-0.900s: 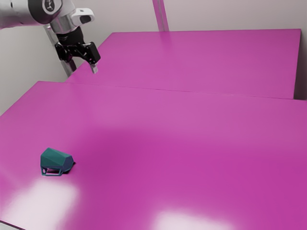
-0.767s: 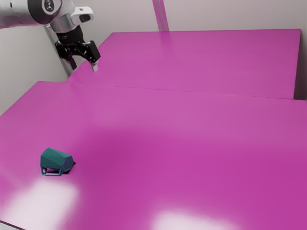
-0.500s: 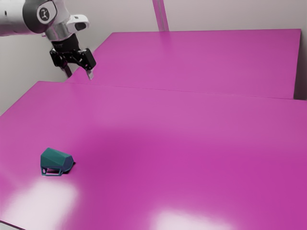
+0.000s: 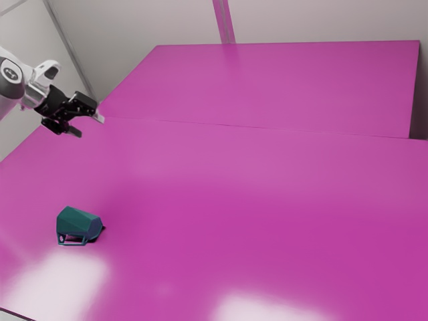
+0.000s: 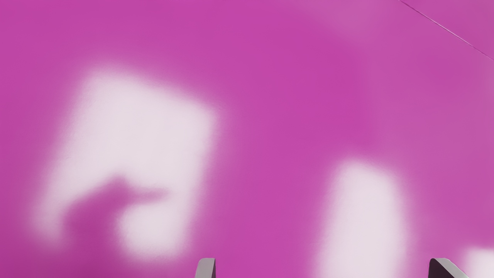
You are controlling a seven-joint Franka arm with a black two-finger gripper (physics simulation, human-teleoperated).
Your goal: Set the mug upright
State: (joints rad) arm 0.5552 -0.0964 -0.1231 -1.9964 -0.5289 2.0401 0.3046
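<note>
Black, my gripper (image 4: 88, 126) hangs high at the exterior view's far left, fingers apart, empty. Nearer and lower, the mug (image 4: 79, 224) lies tipped on the table (image 4: 234, 200), long axis roughly left-right; I'd likely reach nearward and down.

Nothing can be read: the round mark (image 4: 11, 71) on the arm (image 4: 32, 88) is too small to tell.

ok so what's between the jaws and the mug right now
In the exterior view, just bare pink tabletop shows between the open jaws and the mug, which lies on its side.
</note>
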